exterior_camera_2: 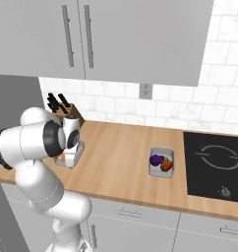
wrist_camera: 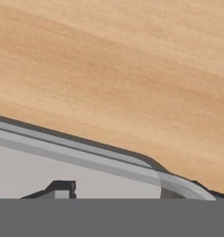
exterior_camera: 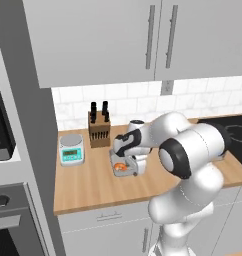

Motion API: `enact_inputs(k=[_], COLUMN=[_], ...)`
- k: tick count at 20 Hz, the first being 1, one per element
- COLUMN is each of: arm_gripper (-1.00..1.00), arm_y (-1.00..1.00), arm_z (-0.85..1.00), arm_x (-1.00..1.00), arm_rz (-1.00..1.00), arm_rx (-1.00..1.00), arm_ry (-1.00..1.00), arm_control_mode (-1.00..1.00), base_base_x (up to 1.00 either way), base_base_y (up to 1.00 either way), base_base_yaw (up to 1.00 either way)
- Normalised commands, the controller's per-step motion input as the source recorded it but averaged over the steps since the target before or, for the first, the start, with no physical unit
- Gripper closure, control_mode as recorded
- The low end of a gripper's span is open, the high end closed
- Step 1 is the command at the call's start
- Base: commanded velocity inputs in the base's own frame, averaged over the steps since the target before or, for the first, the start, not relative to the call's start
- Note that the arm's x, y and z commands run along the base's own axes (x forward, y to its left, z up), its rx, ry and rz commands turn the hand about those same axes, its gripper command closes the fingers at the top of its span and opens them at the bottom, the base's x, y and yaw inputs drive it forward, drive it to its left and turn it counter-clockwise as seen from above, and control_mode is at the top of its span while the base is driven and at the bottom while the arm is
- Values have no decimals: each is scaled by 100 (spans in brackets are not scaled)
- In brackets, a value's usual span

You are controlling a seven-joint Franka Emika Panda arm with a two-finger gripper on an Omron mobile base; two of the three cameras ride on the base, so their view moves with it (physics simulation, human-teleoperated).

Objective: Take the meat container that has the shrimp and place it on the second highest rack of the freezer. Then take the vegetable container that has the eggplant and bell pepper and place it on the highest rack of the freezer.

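Wooden counter (exterior_camera: 88, 185) carries everything. Arm (exterior_camera: 193, 150) bent low over the shrimp tray (exterior_camera: 124, 167) near the knife block (exterior_camera: 99, 129) and scale (exterior_camera: 72, 149). Claw (exterior_camera: 127, 165) down at the tray's rim (wrist_camera: 132, 164); can't tell jaw gap or grip. Shrimp (exterior_camera: 121, 167) inside. Vegetable tray (exterior_camera_2: 161, 162) beside the cooktop (exterior_camera_2: 214, 165), holding eggplant (exterior_camera_2: 156, 159) and pepper (exterior_camera_2: 166, 165).

A rendered home kitchen: a wooden countertop (exterior_camera: 93, 187) runs along a white tiled backsplash (exterior_camera_2: 224, 115), with grey wall cupboards (exterior_camera: 100, 37) filling the upper frame. A knife block (exterior_camera: 99, 129) and kitchen scale (exterior_camera: 72, 149) stand at centre left, a black cooktop (exterior_camera_2: 215, 165) at right.
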Motion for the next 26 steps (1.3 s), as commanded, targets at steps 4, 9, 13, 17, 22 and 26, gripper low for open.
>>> enact_inputs(k=[4,9,13,17,22,26], arm_gripper=[100,100,100,100,100,100], arm_y=[5,-11,-42,-62,-43,-24], arm_z=[-19,10,75,94,98,90], arm_x=[0,-40,-58,-41,-21,-19], arm_rz=[-2,0,-1,0,5,12], arm_rx=[0,1,3,7,2,0], arm_ry=[-9,-26,-26,-6,10,21], arm_control_mode=[-100,-100,-100,-100,-100,-100], base_base_x=[0,0,0,0,0,0], base_base_y=[0,0,0,0,0,0], base_base_yaw=[0,0,0,0,0,0])
